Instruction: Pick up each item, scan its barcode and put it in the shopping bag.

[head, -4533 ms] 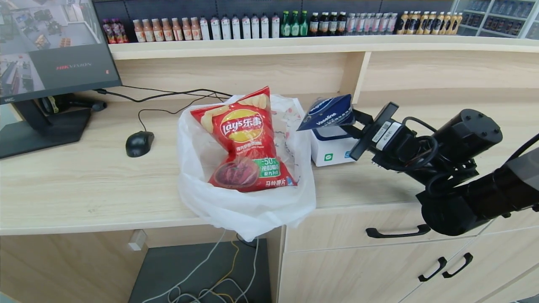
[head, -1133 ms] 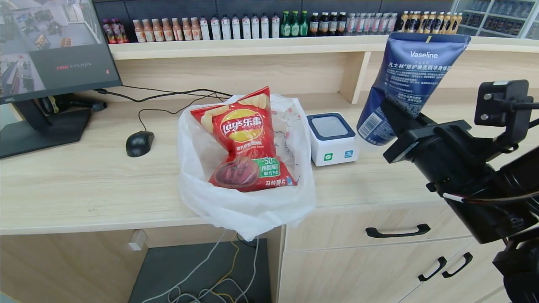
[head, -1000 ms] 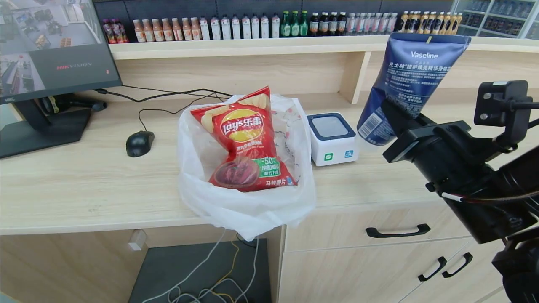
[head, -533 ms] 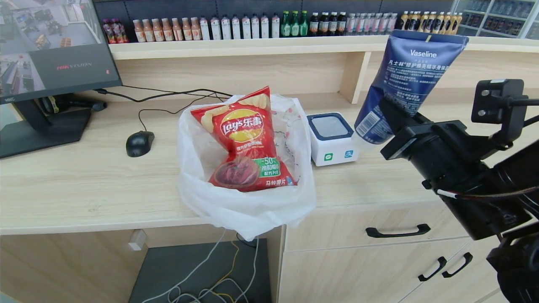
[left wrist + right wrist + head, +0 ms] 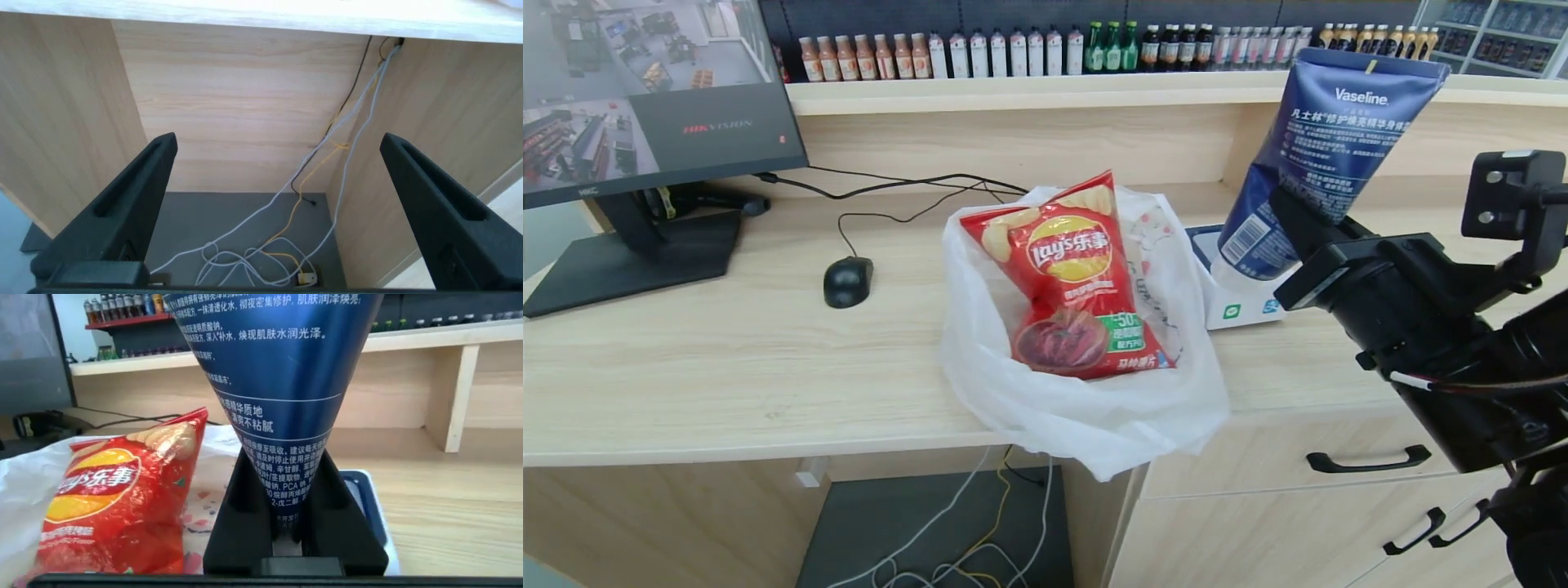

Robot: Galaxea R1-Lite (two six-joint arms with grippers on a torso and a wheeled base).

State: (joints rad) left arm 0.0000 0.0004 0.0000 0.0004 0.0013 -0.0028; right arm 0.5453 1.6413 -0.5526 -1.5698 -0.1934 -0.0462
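A tall blue lotion tube (image 5: 1331,139) stands upright in my right gripper (image 5: 1288,235), which is shut on its lower end. Its barcode faces the head camera. The tube's lower end hangs just in front of the white barcode scanner (image 5: 1241,304) on the counter. Left of the scanner sits the white shopping bag (image 5: 1086,400) with a red chip bag (image 5: 1068,278) standing in it. The right wrist view has the tube (image 5: 278,384) close up, with the chip bag (image 5: 122,498) and scanner (image 5: 372,508) behind. My left gripper (image 5: 278,216) is open below the counter.
On the wooden counter (image 5: 727,359) are a monitor (image 5: 645,98) on its stand and a black mouse (image 5: 847,282) with cables. A shelf of bottles (image 5: 1094,49) runs along the back. Drawers with black handles (image 5: 1368,461) are below the right arm. Loose cables (image 5: 327,196) hang under the counter.
The head camera has moved, shifting the whole picture right. My right gripper has raised the tube from flat over the scanner to upright, then carried it left in front of the scanner.
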